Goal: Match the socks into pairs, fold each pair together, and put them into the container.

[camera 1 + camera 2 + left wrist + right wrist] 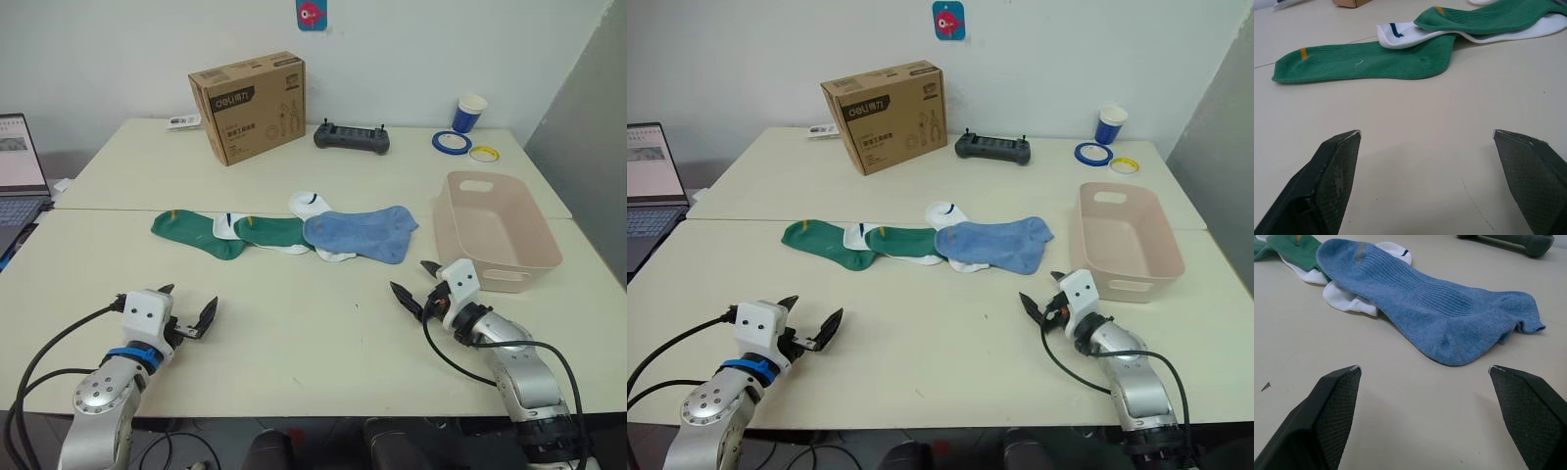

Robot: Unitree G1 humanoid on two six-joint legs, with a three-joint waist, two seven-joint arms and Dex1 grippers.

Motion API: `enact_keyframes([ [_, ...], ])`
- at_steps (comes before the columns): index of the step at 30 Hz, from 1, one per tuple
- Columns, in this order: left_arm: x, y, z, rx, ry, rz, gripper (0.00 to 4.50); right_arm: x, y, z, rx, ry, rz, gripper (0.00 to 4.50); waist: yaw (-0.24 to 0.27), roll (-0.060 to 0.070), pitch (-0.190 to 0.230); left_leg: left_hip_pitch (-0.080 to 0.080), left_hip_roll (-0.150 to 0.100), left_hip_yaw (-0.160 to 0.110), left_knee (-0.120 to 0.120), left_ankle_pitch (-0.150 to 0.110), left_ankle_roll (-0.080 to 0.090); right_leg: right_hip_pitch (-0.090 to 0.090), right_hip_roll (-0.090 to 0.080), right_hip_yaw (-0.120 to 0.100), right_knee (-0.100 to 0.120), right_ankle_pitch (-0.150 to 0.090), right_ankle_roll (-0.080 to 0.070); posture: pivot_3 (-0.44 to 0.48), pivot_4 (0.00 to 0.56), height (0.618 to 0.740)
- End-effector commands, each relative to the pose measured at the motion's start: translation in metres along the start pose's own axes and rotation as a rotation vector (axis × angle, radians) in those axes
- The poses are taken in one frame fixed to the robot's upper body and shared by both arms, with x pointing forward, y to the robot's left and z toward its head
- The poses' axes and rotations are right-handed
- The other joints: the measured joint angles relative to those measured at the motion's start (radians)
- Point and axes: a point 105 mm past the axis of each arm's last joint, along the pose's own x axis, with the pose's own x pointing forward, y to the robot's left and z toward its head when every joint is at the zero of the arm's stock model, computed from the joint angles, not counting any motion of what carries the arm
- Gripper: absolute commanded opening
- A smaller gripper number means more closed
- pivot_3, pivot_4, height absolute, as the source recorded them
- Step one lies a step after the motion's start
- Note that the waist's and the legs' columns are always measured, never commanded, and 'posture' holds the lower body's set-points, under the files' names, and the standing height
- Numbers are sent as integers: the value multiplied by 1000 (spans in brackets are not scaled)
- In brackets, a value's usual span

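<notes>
Socks lie in an overlapping row across the middle of a pale table (pixel 294 333): a dark green sock (pixel 191 233) at the robot's left end, a second green sock (pixel 269 231) beside it, white socks (pixel 312 206) showing beneath and between them, and a light blue sock (pixel 364 233) at the right end, resting partly on a white one. The pinkish-beige tub (pixel 495 230) stands empty just right of the row, near the table's right edge. The left gripper (pixel 186 318) hovers low over bare tabletop near the front edge, fingers spread wide and holding nothing, facing the green sock. The right gripper (pixel 416 284) sits just in front of the blue sock, its fingers also wide apart and empty. Farther back are a cardboard box (pixel 249 106), a black controller (pixel 351 138), a blue paper cup (pixel 469 114) and rolls of tape (pixel 452 142); a laptop (pixel 20 166) stands at the left.
</notes>
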Motion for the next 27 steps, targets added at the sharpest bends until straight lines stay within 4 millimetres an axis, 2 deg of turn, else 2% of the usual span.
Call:
enact_keyframes([
  [1,-1,6,9,21,-32,19,4500,-4,-4,9,-29,-34,-20,4483,0,0,0,0,0,0,0,0,0,0,0,0,0,0,0,0,150,740],
  [12,2,3,10,27,-35,4,4500,-8,-4,5,-30,-21,-27,4483,0,0,0,0,0,0,0,0,0,0,0,0,0,0,0,0,150,740],
  [27,2,1,12,10,-44,-8,4500,-7,-5,8,-42,-30,-32,4483,0,0,0,0,0,0,0,0,0,0,0,0,0,0,0,0,150,740],
])
